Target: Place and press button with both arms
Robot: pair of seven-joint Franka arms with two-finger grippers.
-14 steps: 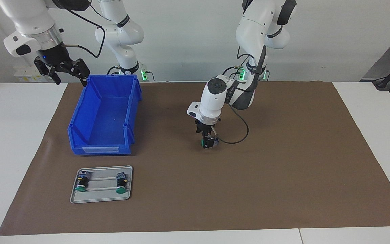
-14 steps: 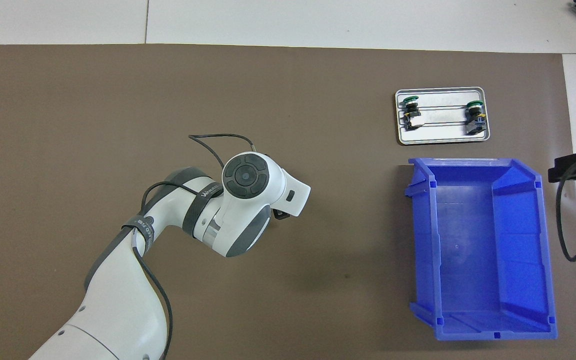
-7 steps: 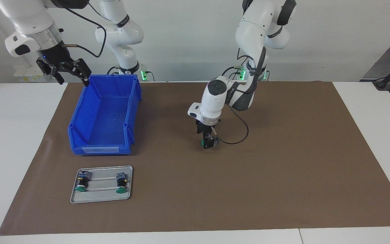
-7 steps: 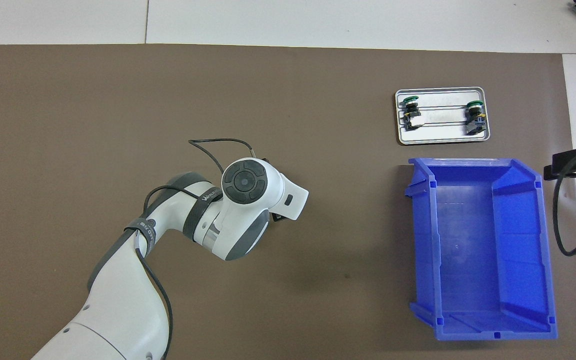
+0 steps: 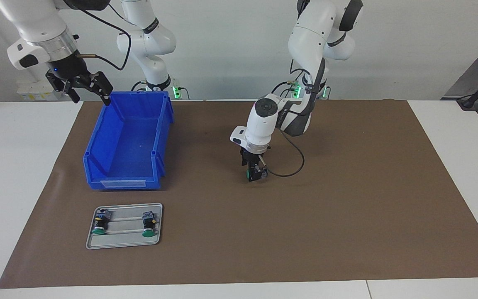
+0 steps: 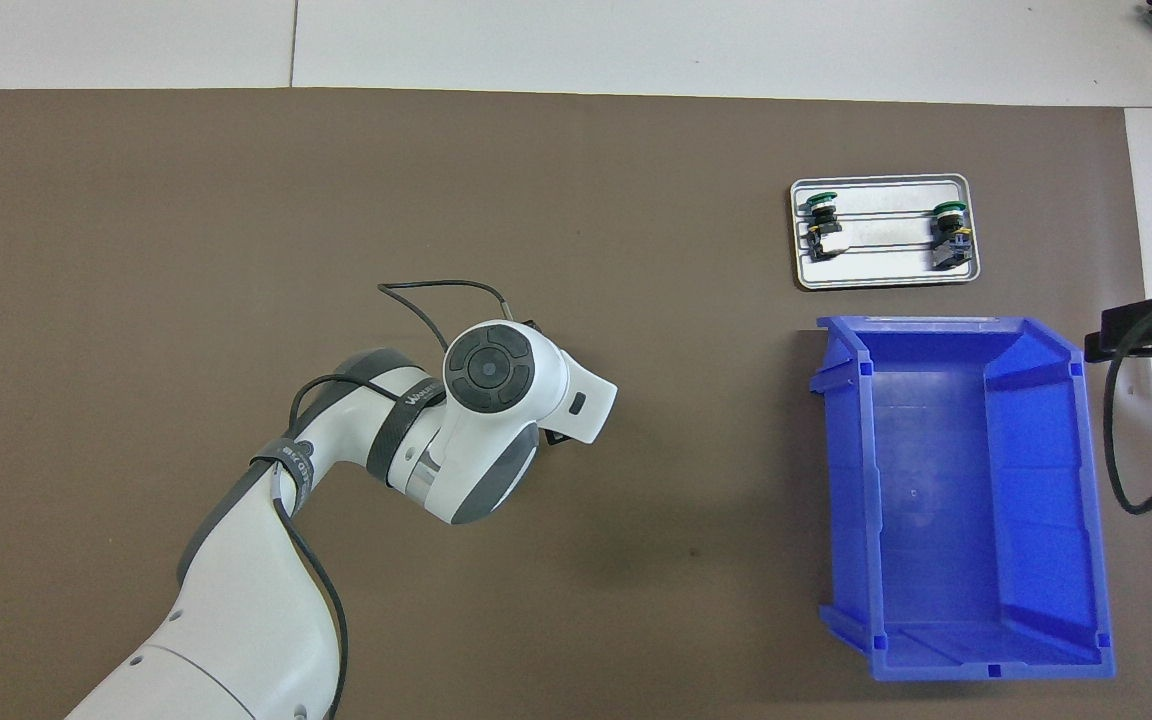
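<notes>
One button point(image 5: 254, 173) with a green cap lies on its side on the brown mat point(image 5: 347, 207), mid-table. My left gripper point(image 5: 253, 169) points straight down on it, its fingers starting to close around the button's black body. In the overhead view the left arm's wrist point(image 6: 496, 375) hides both. My right gripper point(image 5: 89, 98) hangs open and holds nothing, near the end of the blue bin point(image 5: 93, 145) nearest the tray. It shows at the overhead view's edge point(image 6: 1141, 333).
A grey metal tray point(image 5: 125, 245) point(image 6: 881, 280) lies farther from the robots than the blue bin point(image 6: 841, 480). On the tray lie two more green-capped buttons point(image 5: 99, 225) point(image 5: 149, 226). A black cable point(image 5: 295, 166) loops on the mat beside the left gripper.
The left gripper's fingers have started to close around the button and its wrist shifted slightly down. The right gripper drifted a little toward the bin's corner.
</notes>
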